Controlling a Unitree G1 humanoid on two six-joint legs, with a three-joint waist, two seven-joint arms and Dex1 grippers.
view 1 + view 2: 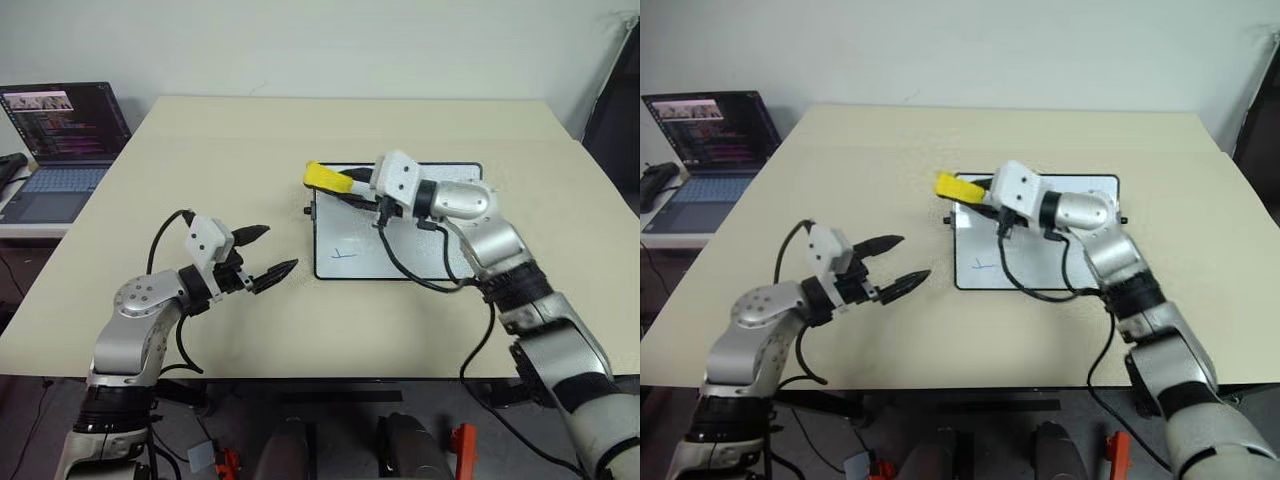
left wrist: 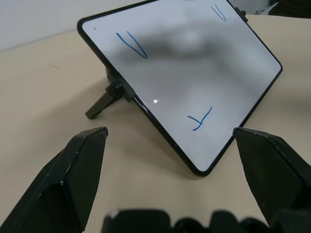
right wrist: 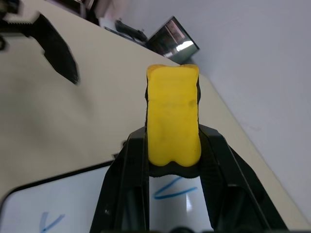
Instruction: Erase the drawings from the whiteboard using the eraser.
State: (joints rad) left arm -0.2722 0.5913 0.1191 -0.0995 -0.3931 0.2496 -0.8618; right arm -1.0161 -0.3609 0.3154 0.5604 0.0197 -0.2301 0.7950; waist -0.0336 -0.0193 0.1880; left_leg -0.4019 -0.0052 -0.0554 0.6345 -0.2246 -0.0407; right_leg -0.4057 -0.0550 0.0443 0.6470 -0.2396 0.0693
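left eye view | right gripper (image 1: 345, 186) level over whiteboard (image 1: 440, 262), jaws clamped on eraser (image 1: 327, 178) | left gripper (image 1: 265, 254) jaws apart

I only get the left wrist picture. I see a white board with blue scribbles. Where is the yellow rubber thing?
Observer: The right tool is shut on the eraser, holding it above the whiteboard's far left corner.
Operator: Is it rubbing the board yet?
Observer: It doesn't look so. In the right wrist view the eraser sits in the air with a blue stroke showing under it.
Operator: What's my own arm doing?
Observer: Your left tool is open, over bare table left of the board, holding nothing.
Operator: Anything else around?
Observer: An open laptop sits beside the table, on the far left.
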